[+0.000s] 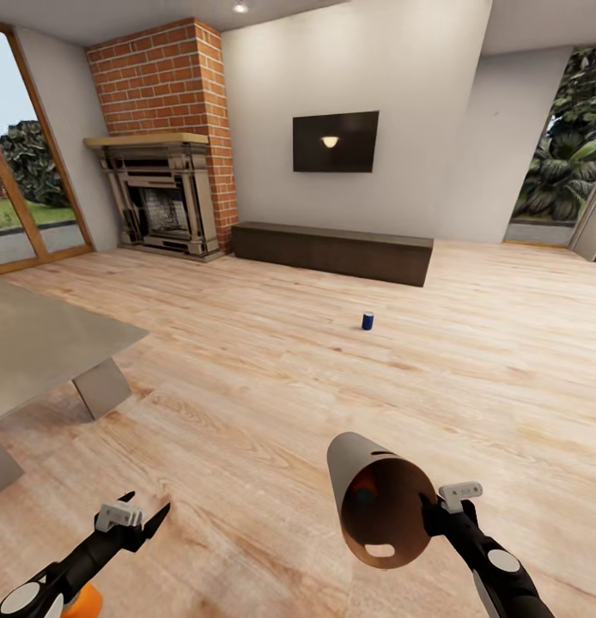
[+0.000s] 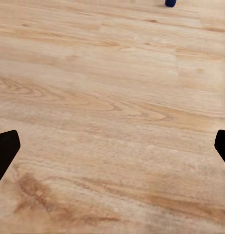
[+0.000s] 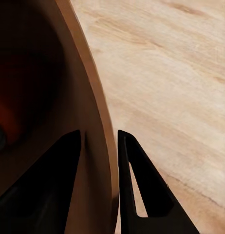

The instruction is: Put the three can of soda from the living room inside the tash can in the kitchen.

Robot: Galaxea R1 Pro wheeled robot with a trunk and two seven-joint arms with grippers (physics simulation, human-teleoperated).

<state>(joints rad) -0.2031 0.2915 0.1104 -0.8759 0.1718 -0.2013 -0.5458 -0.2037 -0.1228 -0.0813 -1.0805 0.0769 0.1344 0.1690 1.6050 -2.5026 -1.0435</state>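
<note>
The right claw (image 1: pixel 437 508) pinches the rim of the round tapered trash bin, grey outside and coppery brown inside (image 1: pixel 375 498), one finger on each side of the wall, the bin tipped with its mouth toward the camera. The left claw (image 1: pixel 142 513) hangs spread and empty over the pale wooden floor (image 1: pixel 272 378). A small dark blue soda can (image 1: pixel 367 320) stands upright at twelve o'clock, well apart. A sound approach drives closer, keeping the bin steady. An orange shape (image 1: pixel 83 601) at seven o'clock is cut off; something orange inside the bin is dim.

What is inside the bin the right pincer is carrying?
Through the trash can's tilted mouth, an orange-red shape with a dark patch shows against the coppery wall, probably a soda can. Shadow hides the bottom, so no count is possible.
</note>
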